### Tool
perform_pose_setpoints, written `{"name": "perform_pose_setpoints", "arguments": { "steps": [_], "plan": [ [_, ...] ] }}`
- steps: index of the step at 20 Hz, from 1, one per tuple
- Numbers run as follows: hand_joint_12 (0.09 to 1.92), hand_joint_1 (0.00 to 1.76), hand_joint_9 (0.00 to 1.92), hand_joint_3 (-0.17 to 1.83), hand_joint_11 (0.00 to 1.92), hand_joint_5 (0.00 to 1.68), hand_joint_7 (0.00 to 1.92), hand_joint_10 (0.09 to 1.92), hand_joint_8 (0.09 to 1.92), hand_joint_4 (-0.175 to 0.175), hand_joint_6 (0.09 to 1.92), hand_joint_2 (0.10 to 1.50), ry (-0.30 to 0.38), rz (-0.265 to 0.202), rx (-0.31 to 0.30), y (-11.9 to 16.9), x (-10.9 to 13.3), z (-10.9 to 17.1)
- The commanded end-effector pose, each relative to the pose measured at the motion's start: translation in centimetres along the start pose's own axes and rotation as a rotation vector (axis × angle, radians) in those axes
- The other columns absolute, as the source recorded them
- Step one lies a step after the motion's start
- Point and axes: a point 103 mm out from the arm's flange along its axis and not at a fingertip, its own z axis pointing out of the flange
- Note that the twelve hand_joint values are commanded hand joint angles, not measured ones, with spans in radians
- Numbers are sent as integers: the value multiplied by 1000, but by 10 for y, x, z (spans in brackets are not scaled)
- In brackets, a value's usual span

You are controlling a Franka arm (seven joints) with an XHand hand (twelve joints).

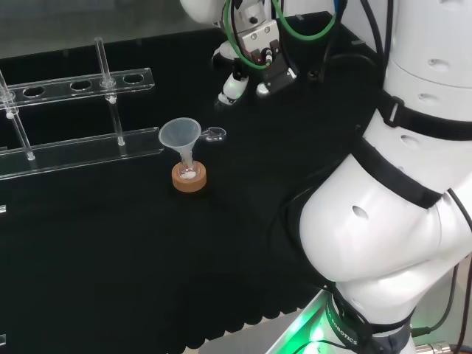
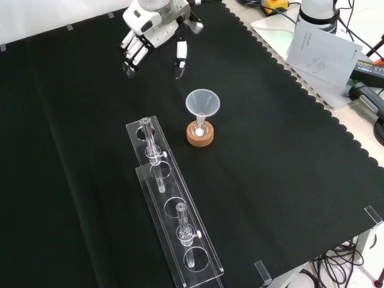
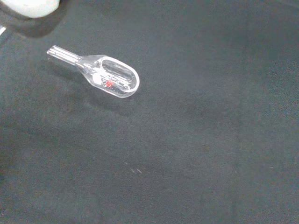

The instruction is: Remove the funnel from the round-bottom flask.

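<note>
A clear plastic funnel (image 1: 179, 134) (image 2: 202, 103) stands with its stem in the neck of a small round-bottom flask (image 1: 189, 170) (image 2: 200, 128). The flask rests on a cork ring (image 1: 189, 181) (image 2: 200, 138) in the middle of the black cloth. Something white lies in the flask's bottom. My hand (image 1: 243, 74) (image 2: 150, 36) hangs above the cloth, apart from the funnel, to its upper right in the head view and to its upper left in the front view. Its fingers (image 2: 132, 55) are nearly straight and hold nothing.
A small clear scoop (image 1: 214, 133) (image 3: 110, 77) lies flat on the cloth just beside the funnel. A long clear tube rack (image 1: 74, 144) (image 2: 174, 210) with a few tubes stands left of the flask in the head view. Papers (image 2: 321, 48) lie beyond the cloth's scalloped edge.
</note>
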Motion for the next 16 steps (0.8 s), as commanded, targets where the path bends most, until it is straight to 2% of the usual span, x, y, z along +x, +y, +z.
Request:
{"name": "perform_pose_setpoints", "arguments": {
  "steps": [1, 4, 9, 16],
  "plan": [
    [1354, 692, 519, 275, 288, 416, 260, 616, 667, -32, 163, 672, -2, 35, -2, -22, -3, -11],
    [1353, 692, 521, 274, 290, 418, 262, 614, 666, -33, 158, 674, 3, 41, 19, -32, -1, -16],
    [1357, 690, 508, 286, 302, 364, 256, 608, 662, -42, 126, 699, 55, 35, 0, -55, 9, -30],
    [1394, 625, 455, 293, 327, 300, 203, 626, 665, -44, 87, 717, 74, 8, -4, -80, 39, -47]
  ]
}}
